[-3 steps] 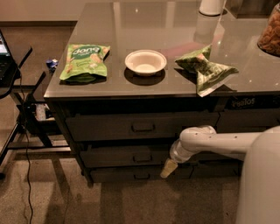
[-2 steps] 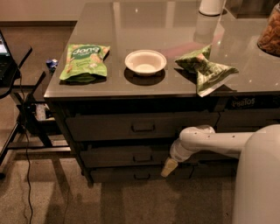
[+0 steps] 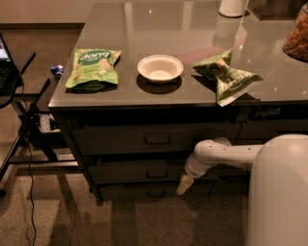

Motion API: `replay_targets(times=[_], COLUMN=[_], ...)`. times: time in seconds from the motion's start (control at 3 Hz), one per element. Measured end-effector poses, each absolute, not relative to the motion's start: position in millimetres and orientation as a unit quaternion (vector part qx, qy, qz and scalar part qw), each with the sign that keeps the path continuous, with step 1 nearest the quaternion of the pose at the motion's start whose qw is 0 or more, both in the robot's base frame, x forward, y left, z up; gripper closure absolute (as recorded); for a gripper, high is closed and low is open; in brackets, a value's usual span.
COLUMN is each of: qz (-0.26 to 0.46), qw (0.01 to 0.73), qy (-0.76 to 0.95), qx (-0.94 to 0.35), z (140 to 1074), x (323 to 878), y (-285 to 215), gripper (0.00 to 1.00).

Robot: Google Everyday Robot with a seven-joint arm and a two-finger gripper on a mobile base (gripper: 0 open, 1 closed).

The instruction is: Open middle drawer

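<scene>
gripper (image 3: 185,184): pale, pointing down, at 4 o'clock of the handle (image 3: 157,174) on the middle drawer (image 3: 120,172); whether open or closed cannot be told. at 12 o'clock, countertop (image 3: 144,29) bearing a white bowl (image 3: 160,68) between 2 green bags (image 3: 93,68).

Table (image 3: 144,29): grey, glossy top. Near its front edge we log three items in a row. A green bag (image 3: 94,67) lies flat at left, a white bowl (image 3: 160,68) sits upright at centre, and a crumpled green bag (image 3: 226,74) at right has one corner past the edge. All three are apart from each other.

Far edge: a white container (image 3: 233,7). Right edge: a jar (image 3: 296,33) with brownish contents, cut off by the frame.

Left of the table: a black stand (image 3: 29,120), a cable (image 3: 31,192) trailing over the floor, and a small blue object (image 3: 57,70) we cannot identify.

Gripper (image 3: 185,185): low, below the table front, right of centre.
</scene>
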State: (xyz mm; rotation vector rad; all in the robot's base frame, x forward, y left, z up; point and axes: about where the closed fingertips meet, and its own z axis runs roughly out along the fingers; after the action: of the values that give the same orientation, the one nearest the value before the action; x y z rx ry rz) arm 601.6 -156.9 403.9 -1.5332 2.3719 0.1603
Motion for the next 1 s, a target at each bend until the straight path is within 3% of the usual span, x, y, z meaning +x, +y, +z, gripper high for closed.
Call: replay_targets(times=[1.0], qz=[0.05], qw=[0.065], qy=[0.816], qx=[-0.572], z=[416.5], x=[530.9], y=[-151.6], gripper=[0.0])
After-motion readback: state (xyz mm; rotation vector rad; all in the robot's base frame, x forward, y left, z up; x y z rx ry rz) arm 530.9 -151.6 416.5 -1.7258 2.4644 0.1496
